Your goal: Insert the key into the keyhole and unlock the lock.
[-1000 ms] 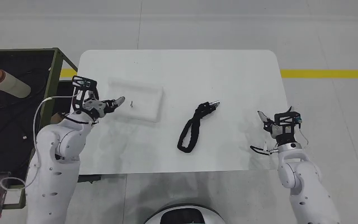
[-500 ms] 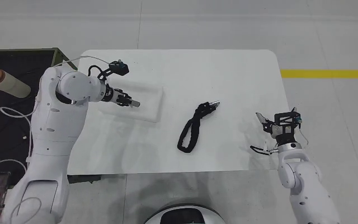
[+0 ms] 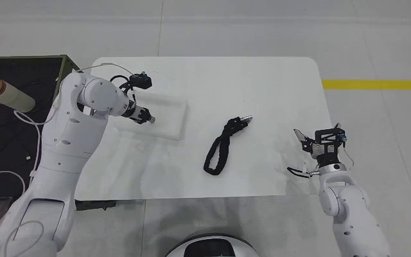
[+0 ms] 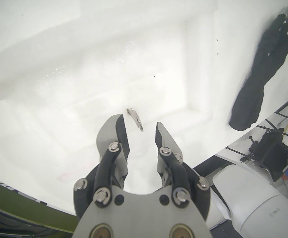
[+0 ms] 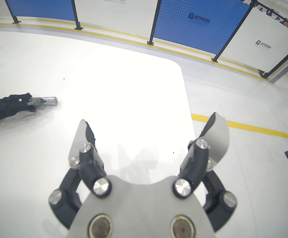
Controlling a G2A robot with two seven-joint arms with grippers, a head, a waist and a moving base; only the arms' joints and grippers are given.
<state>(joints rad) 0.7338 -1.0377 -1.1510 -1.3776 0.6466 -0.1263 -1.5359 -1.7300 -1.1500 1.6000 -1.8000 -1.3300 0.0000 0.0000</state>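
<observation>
A small silver key (image 4: 135, 118) lies in the hollow of a white foam tray (image 3: 168, 122) at the table's left. My left gripper (image 4: 139, 127) hovers open right over the key, one finger on each side, not touching it. In the top view the left gripper (image 3: 149, 119) sits over the tray and hides the key. A black fabric-covered cable lock (image 3: 221, 146) lies mid-table, its silver cylinder end (image 5: 50, 100) pointing right. My right gripper (image 5: 148, 133) is open and empty above the table's right front edge, also the right gripper (image 3: 307, 154) from above.
The white table (image 3: 270, 90) has rounded corners. A dark green cart (image 3: 38, 77) with cables stands off the left edge. A yellow floor line (image 3: 366, 84) runs to the right. Blue and white panels (image 5: 193, 20) stand behind the table.
The left arm swung from the table's left edge over the foam tray, then drew back slightly and settled above the key. The right arm and the lock have not moved.
</observation>
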